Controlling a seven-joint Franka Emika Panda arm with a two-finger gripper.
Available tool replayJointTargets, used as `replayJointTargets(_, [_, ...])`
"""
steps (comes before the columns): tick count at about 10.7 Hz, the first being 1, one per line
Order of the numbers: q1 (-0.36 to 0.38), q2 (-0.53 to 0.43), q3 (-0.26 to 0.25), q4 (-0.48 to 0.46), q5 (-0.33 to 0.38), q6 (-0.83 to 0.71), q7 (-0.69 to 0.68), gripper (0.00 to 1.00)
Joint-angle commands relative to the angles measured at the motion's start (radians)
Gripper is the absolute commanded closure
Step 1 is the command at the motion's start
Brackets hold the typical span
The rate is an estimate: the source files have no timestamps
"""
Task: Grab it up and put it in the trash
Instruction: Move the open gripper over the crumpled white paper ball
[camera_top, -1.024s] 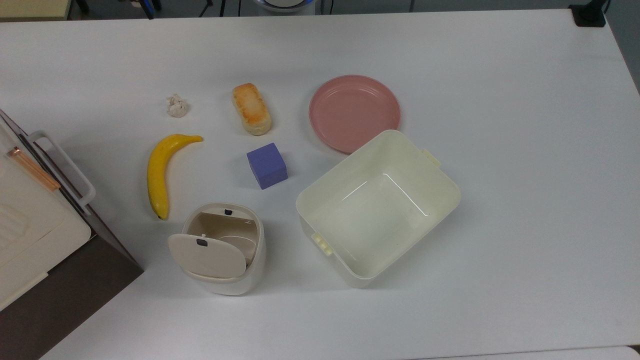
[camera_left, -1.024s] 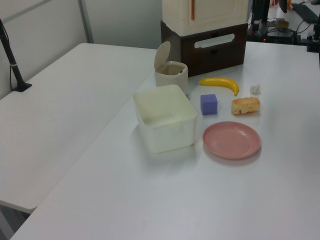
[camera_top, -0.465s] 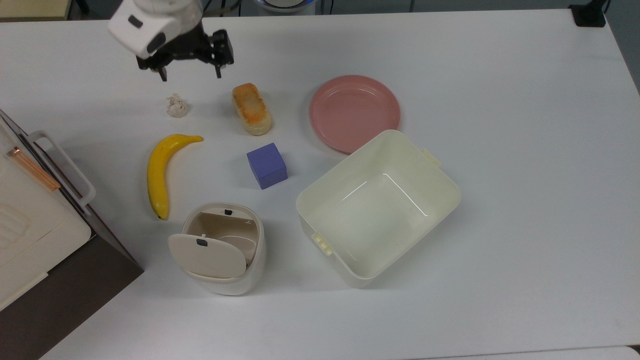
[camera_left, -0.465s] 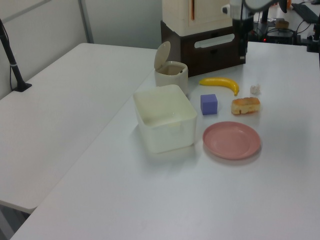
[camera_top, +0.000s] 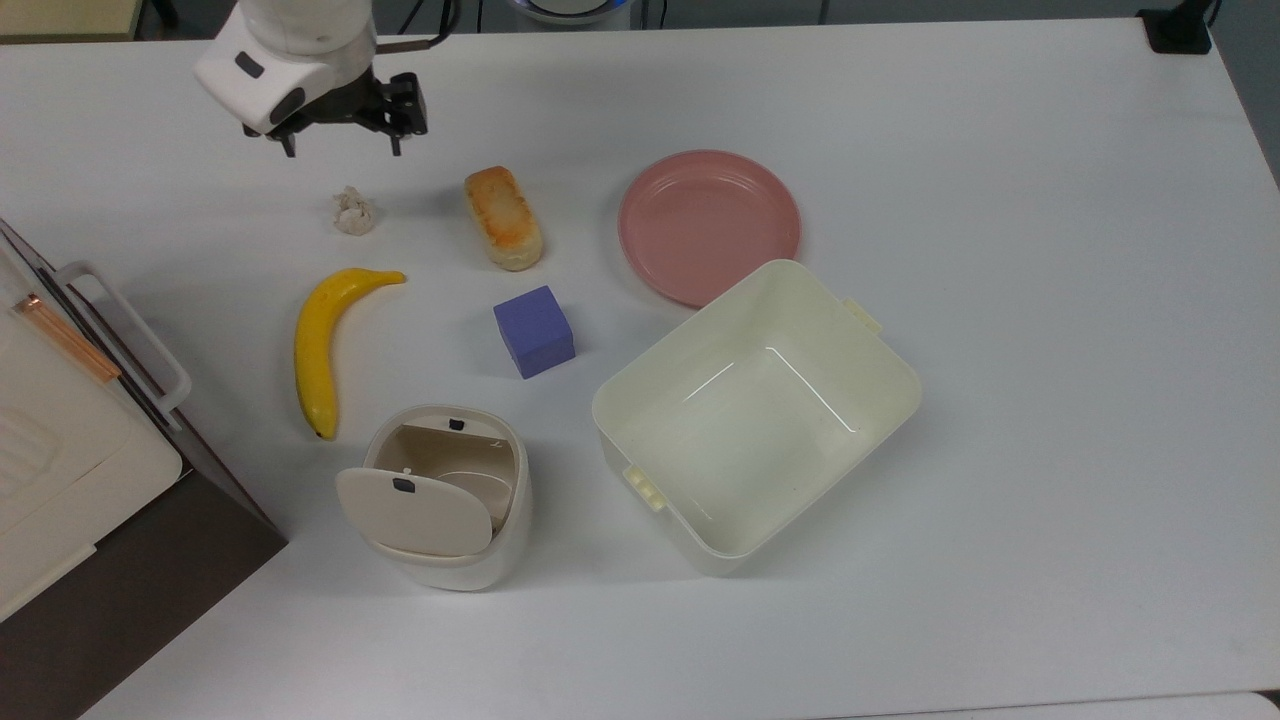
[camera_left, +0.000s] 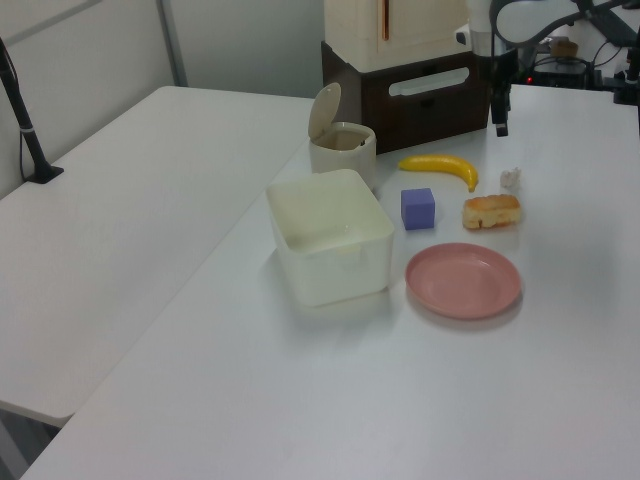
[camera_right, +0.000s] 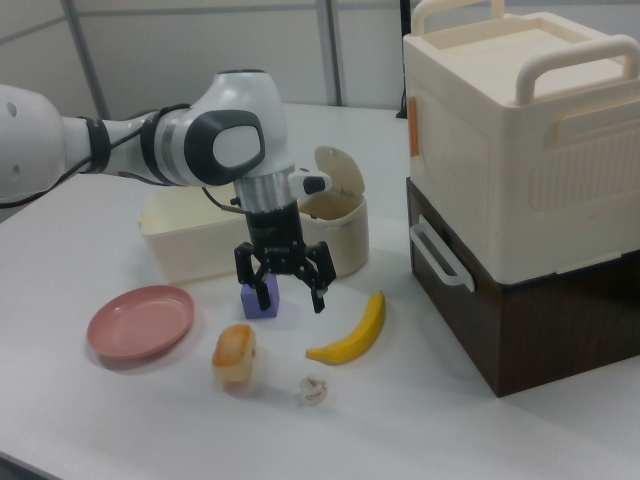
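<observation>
The small crumpled off-white paper wad (camera_top: 354, 212) (camera_left: 510, 179) (camera_right: 315, 390) lies on the white table near the banana and the bread roll. My gripper (camera_top: 342, 150) (camera_right: 288, 300) hangs open in the air over the table, its fingers spread wide with nothing between them. In the top view it sits just beyond the wad, toward the top edge. The trash (camera_top: 450, 500) (camera_left: 342, 145) (camera_right: 335, 225) is a small rounded cream bin. It stands near the banana's tip with its beige flap lid raised, so the inside shows.
A yellow banana (camera_top: 322, 345), a toasted bread roll (camera_top: 503, 218), a purple cube (camera_top: 534, 331) and a pink plate (camera_top: 709, 225) lie around the wad. A large cream tub (camera_top: 800, 272) stands beside the bin. A stacked cream and brown box (camera_top: 60, 450) fills the top view's left edge.
The arm came into view from the top view's upper edge. It then shifted slightly left in that view, ending nearer above the wad. The fingers stayed open. The objects have not moved.
</observation>
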Motion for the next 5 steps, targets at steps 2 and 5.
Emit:
replayJointTargets(2, [-0.001, -0.031, -0.004, -0.165, -0.107, 0.126, 0.009, 0.0])
replayJointTargets(5, [0.008, 0.049, -0.003, -0.18, -0.108, 0.199, 0.037, 0.0])
